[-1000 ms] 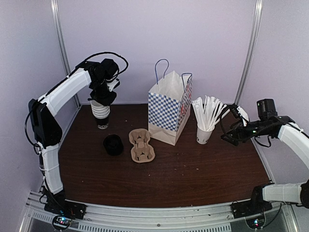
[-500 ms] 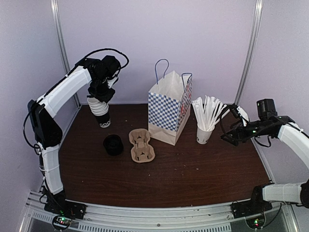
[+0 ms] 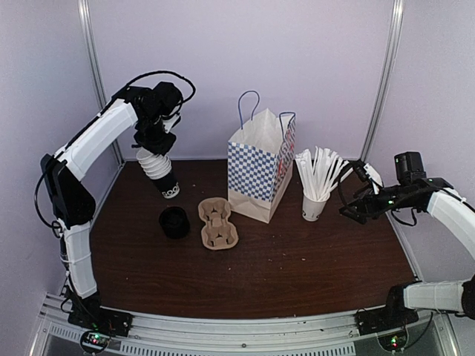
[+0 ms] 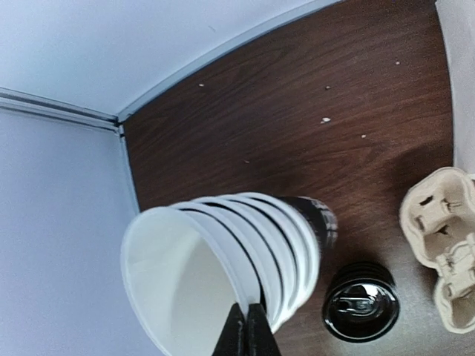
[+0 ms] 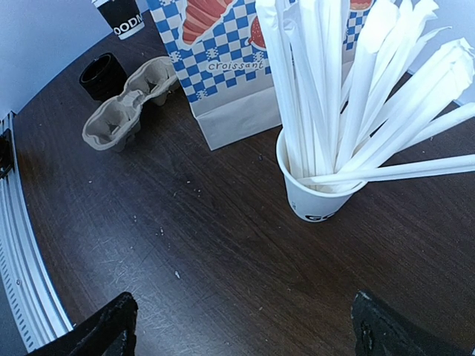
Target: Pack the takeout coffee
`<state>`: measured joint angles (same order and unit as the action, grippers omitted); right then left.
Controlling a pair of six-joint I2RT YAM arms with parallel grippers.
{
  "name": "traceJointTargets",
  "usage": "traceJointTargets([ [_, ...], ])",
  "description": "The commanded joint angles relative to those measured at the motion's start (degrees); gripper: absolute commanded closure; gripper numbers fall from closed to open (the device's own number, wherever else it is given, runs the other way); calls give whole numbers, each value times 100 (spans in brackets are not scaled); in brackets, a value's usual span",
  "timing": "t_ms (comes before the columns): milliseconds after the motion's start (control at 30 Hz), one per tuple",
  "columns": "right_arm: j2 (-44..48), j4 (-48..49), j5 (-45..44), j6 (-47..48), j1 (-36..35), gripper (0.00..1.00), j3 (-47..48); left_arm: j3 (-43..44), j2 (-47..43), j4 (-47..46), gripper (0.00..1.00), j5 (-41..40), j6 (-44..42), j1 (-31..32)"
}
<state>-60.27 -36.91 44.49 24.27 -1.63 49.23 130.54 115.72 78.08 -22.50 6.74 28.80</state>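
A short stack of black cup lids, hollow side up, stands on the table left of the cardboard cup carrier (image 3: 217, 222). It also shows in the left wrist view (image 4: 361, 302) and far off in the right wrist view (image 5: 102, 76). My left gripper (image 3: 154, 144) is shut on the rim of the top cup of a stack of lidless black cups (image 4: 245, 252) and holds the stack tilted behind the lids. My right gripper (image 3: 350, 211) is open and empty, well above the table right of the white cup.
The checkered paper bag (image 3: 260, 167) stands open at the back centre, right of the carrier (image 5: 126, 111). A white cup of white sticks (image 3: 315, 204) stands right of the bag, close in front of my right gripper (image 5: 245, 334). The walls close in on the left and at the back.
My left gripper has raised the stack of lidless cups and tilted it, and its bottom has swung right and nearer. The right arm, lids, carrier and bag have not moved.
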Motion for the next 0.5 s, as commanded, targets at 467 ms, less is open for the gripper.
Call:
traceJointTargets([
  [467, 33, -45, -82, 109, -60, 0, 15, 34, -131, 17, 100, -733, 19, 196],
])
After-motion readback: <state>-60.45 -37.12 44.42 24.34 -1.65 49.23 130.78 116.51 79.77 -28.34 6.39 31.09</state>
